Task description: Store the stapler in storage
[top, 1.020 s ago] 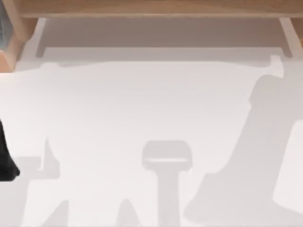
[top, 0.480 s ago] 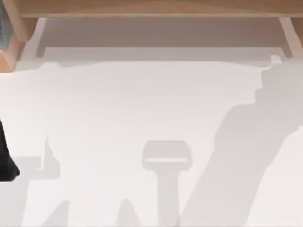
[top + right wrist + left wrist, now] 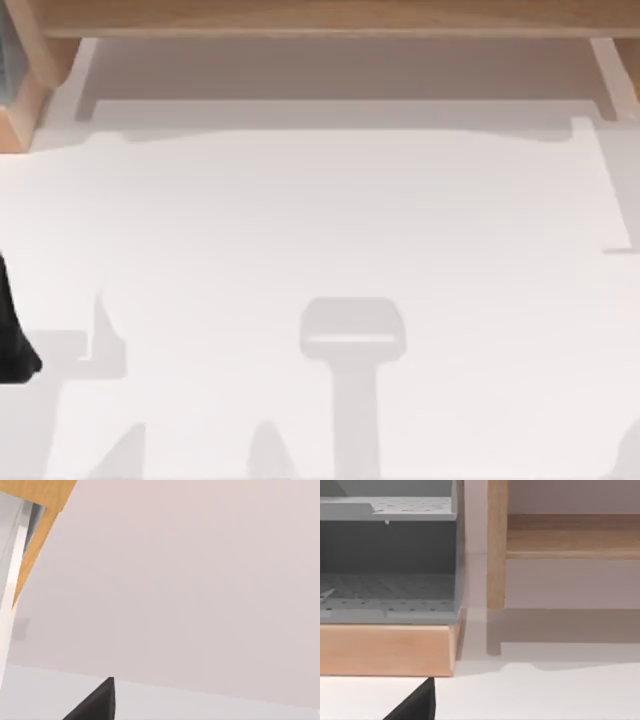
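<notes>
At the left edge of the worktop (image 3: pixel 320 220), the left arm (image 3: pixel 14 335) sits about midway between near and far. Its wrist view faces the grey perforated storage unit (image 3: pixel 387 595) on a wooden base (image 3: pixel 385 650) in the far left corner, with a wooden shelf (image 3: pixel 320 18) running along the far edge.

Treat the storage unit as the likely destination. You cannot tell from these views where the stapler lies, which way its long axis runs, or which arm is nearer to it. The right wrist view faces a plain pale wall (image 3: pixel 190 580).

Whether either gripper is apart, together or clamped on something cannot be told. Locate the stapler before you command any approach.
</notes>
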`<state>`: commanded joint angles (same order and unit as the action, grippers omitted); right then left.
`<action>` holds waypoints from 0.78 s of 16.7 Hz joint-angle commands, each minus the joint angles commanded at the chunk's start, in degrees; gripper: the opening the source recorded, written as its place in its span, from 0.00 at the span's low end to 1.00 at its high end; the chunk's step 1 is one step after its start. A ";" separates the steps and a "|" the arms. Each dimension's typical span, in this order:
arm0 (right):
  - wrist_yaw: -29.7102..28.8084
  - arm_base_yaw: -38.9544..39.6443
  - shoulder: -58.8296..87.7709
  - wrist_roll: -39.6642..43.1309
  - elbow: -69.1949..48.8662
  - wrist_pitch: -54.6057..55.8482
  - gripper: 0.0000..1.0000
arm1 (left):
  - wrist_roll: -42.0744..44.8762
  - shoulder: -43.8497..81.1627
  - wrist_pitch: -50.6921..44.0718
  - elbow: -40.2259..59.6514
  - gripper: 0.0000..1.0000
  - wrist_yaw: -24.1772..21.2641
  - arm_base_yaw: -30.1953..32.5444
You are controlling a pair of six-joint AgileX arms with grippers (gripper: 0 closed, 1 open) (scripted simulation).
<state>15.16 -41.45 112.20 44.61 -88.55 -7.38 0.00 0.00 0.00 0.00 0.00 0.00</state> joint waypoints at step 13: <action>20.16 -8.02 0.42 35.93 54.57 84.72 1.00 | 0.00 0.00 0.00 0.00 1.00 0.00 0.00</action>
<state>35.31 -49.47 112.63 80.54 -33.98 77.34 0.00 0.00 0.00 0.00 0.00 0.00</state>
